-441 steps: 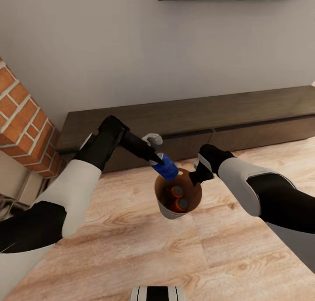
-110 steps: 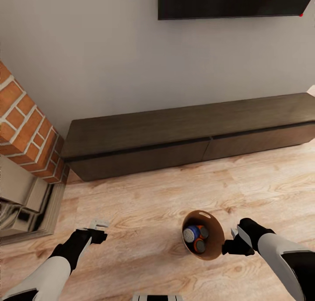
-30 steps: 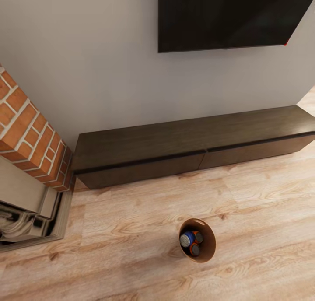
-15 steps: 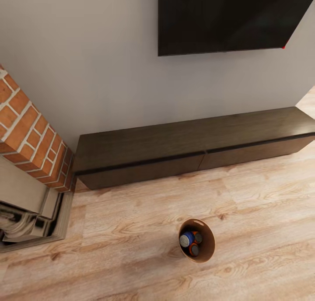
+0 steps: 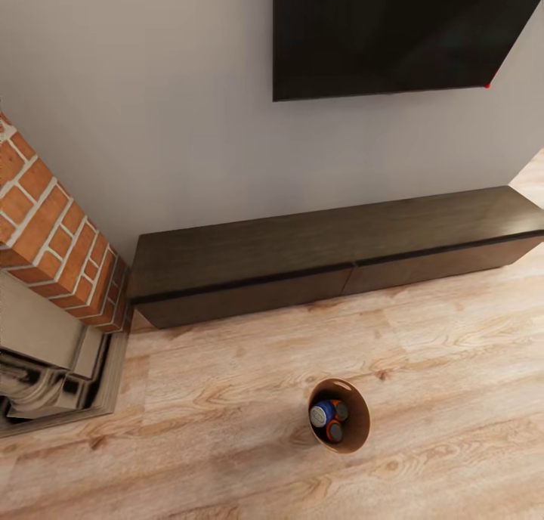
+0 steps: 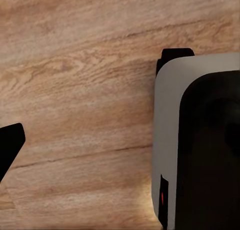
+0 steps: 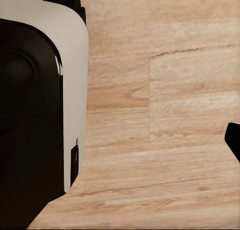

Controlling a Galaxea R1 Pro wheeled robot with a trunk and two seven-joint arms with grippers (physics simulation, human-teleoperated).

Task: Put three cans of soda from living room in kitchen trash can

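Both arms withdrawn from the head view since earlier frames, trash can (image 5: 355,434) upright on wood floor (image 5: 227,399) before the dark low cabinet (image 5: 332,259), three soda cans (image 5: 329,419) inside, gripper states indeterminable.

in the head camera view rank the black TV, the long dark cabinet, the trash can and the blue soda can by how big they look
1. Black TV, cut off by the frame, and the long dark cabinet: too alike to rank.
2. Trash can, standing on the wood floor nearer the camera.
3. Blue soda can inside it.
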